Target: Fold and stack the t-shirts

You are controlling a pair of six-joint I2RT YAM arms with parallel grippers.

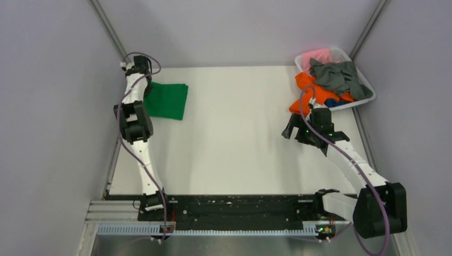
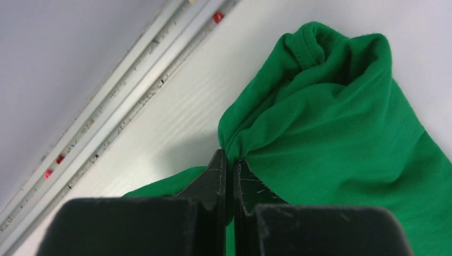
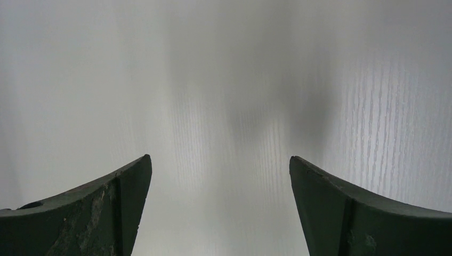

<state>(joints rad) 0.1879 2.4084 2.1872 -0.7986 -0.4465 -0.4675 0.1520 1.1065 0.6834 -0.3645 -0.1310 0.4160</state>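
The bright green t-shirt lies folded at the far left of the white table. My left gripper is shut on a bunched edge of it. In the left wrist view the jaws pinch the green cloth, which rises in a crumpled fold near the collar. The pink, dark grey, orange and blue t-shirts are heaped in the basket at the far right. My right gripper hangs open and empty over bare table, just in front of the basket.
The white plastic basket stands in the far right corner, with orange cloth spilling over its near rim. A metal rail runs along the table's left edge beside the green shirt. Grey walls enclose the table on three sides.
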